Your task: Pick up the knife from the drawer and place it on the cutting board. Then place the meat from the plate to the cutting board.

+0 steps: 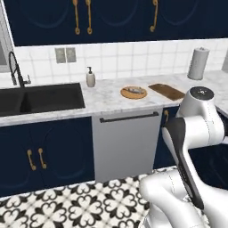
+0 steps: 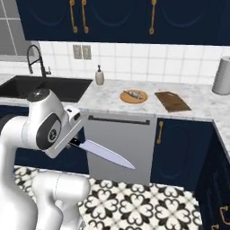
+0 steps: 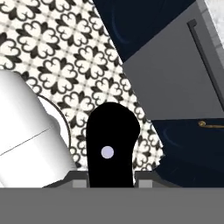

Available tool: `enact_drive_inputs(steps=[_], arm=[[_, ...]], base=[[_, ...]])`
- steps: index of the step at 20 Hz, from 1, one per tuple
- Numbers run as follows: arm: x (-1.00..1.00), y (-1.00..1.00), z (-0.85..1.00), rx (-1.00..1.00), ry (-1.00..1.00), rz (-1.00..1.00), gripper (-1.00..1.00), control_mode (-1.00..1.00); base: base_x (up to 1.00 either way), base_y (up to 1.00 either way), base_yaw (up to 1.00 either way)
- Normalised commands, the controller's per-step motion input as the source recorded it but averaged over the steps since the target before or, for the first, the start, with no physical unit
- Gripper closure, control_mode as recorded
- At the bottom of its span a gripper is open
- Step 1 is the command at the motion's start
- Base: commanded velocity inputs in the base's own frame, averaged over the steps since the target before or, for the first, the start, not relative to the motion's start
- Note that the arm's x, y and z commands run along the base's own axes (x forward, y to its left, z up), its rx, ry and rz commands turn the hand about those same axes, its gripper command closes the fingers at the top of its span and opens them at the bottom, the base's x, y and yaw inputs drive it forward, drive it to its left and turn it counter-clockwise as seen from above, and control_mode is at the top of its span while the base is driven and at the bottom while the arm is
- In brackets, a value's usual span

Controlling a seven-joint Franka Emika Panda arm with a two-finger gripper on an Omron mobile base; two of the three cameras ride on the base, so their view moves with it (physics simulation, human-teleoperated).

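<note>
While the gripper (image 2: 74, 143) was clamped on the black handle of the knife (image 2: 105, 154), low in front of the dishwasher (image 2: 121, 148), the cutting board (image 2: 172, 101) lay on the counter just beside the plate (image 2: 134, 96) – carrying the blade up level and clear of the counter edge seemed wisest.

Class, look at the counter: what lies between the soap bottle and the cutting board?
The plate with the meat on it lies between the soap bottle and the cutting board, seen in both base views.
</note>
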Motion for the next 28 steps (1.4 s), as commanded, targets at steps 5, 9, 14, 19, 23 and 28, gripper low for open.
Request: enact_drive_inputs(steps=[5, 9, 14, 19, 23, 28], arm=[[0.00, 0.00, 0.00, 0.00, 0.00, 0.00, 1.00, 1.00], [0.00, 0.00, 0.00, 0.00, 0.00, 0.00, 1.00, 1.00], [0.00, 0.00, 0.00, 0.00, 0.00, 0.00, 1.00, 1.00], [0.00, 0.00, 0.00, 0.00, 0.00, 0.00, 1.00, 1.00], [0.00, 0.00, 0.00, 0.00, 0.00, 0.00, 1.00, 1.00], [0.00, 0.00, 0.00, 0.00, 0.00, 0.00, 1.00, 1.00]], base=[[0.45, -0.97, 0.28], [0.87, -0.62, 0.01], [0.71, -0.38, 0.02], [0.49, -0.70, 0.13], [0.70, -0.40, 0.03], [0.74, -0.05, -0.02]])
